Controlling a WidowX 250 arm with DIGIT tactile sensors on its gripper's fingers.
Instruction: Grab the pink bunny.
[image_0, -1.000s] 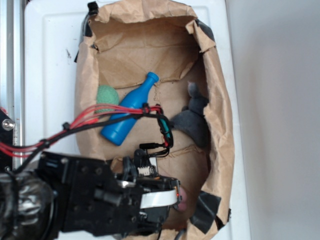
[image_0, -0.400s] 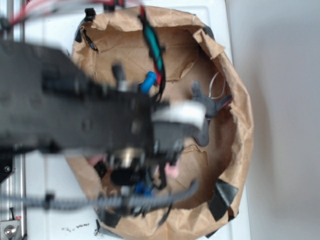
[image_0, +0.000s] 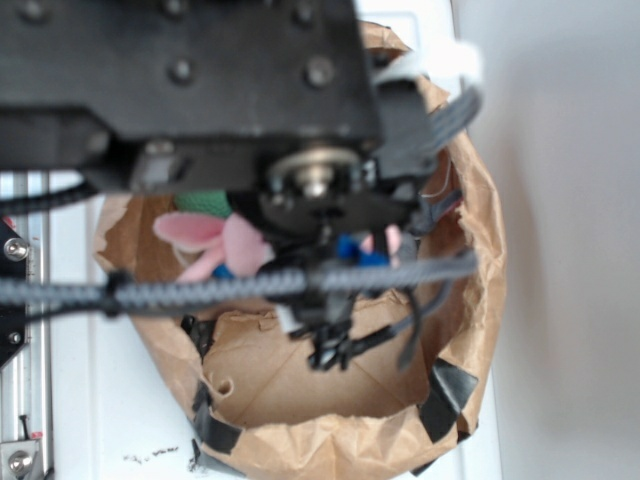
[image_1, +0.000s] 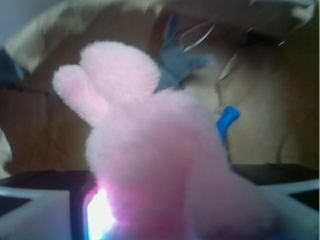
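Most of the job looks done: our pincer (image_0: 325, 300) seems closed on the pink bunny (image_1: 150, 150), lifted, with the grey plush (image_1: 181, 66) below and beyond it

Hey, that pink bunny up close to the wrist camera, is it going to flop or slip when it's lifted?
The bunny looks fluffy and plush, so it is probably soft and will squash rather than slip. Its ears stick out sideways in the exterior view, so they will likely flop. It seems light for its size. The end effector itself is in view and seems closed around the bunny's lower body.
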